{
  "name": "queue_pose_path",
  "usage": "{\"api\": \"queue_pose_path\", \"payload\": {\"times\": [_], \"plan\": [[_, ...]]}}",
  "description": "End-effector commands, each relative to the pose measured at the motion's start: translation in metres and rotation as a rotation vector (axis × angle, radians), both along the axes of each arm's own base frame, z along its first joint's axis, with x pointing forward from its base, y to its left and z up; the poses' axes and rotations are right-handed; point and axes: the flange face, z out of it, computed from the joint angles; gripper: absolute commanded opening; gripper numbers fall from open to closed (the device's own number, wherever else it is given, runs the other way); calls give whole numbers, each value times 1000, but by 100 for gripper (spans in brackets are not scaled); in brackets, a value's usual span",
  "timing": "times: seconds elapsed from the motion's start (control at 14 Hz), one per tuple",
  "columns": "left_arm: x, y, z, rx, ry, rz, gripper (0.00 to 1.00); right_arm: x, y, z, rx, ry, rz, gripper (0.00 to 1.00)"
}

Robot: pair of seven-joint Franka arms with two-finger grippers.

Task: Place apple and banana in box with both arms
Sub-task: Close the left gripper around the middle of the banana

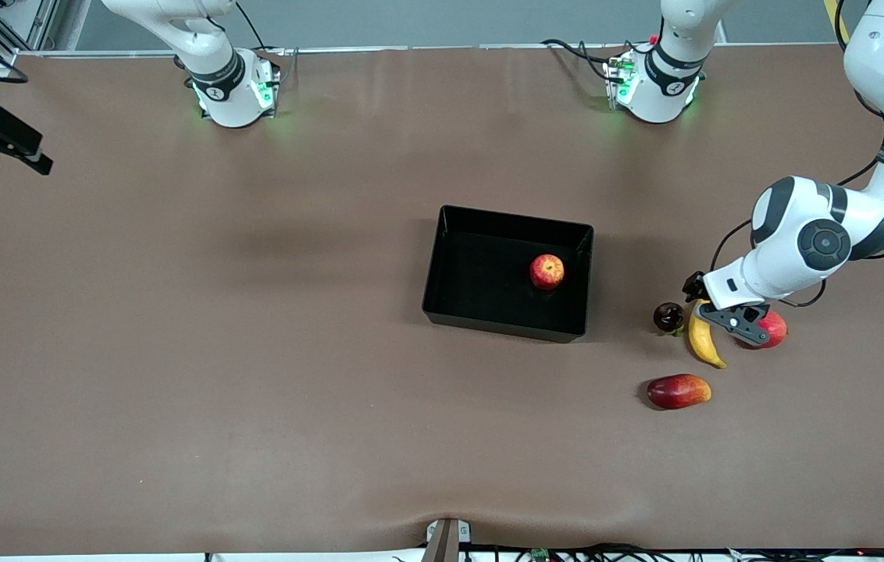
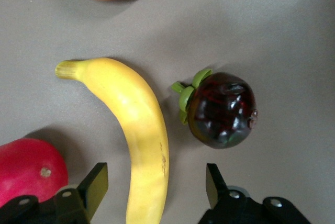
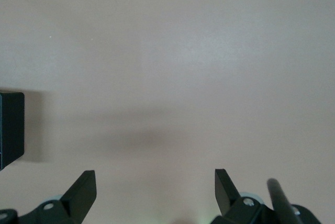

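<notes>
- Apple (image 1: 547,271): lies inside the box (image 1: 516,218), close to the wall toward the left arm's end; looks like that half of the task is done.
- Banana (image 2: 136,130): lies flat on the desk (image 1: 254,351), well apart from the box, toward the left arm's end; sits between a dark green-capped fruit (image 2: 222,110) and a pink-red round fruit (image 2: 26,169), with a mango-like fruit (image 1: 679,391) nearer to the front camera.
- Left tool (image 2: 156,182): hangs low over the banana, fingers apart, one on each side of its body and not pressing it; seems aligned across the narrow width to pinch without nudging the neighbours.
- Right tool (image 3: 154,182): waits spread wide and empty over bare desk toward the right arm's end, clear of the box.
</notes>
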Motion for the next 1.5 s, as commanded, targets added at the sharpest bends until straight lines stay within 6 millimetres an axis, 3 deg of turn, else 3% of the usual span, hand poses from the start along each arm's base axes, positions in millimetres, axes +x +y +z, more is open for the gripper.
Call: {"api": "queue_pose_path", "payload": {"times": [0.0,0.14,0.29,0.57,0.64,0.86,1.0,1.29,1.43], "plan": [[-3,8,-19,-10,-29,-22,83,2,-16,-3,-2,9,78,100],[-3,13,-29,-17,-38,-35,80,2,-10,0,-4,1,93,100],[-5,19,-33,-9,-37,-36,66,3,-10,-1,-14,2,92,100],[-6,21,-23,14,-42,-37,9,0,-13,2,-16,3,81,100],[-6,21,-18,24,-50,-39,0,0,-13,1,-18,11,81,100],[-4,21,13,92,-55,-68,0,-4,-16,-2,-62,48,74,100],[-3,-1,51,128,-70,-90,0,-4,-18,-2,-60,49,69,100],[-7,-75,137,90,-15,-22,0,-6,-18,-5,-60,71,72,100],[-10,-115,169,72,15,46,0,-6,-19,-5,-58,71,68,100]]}}
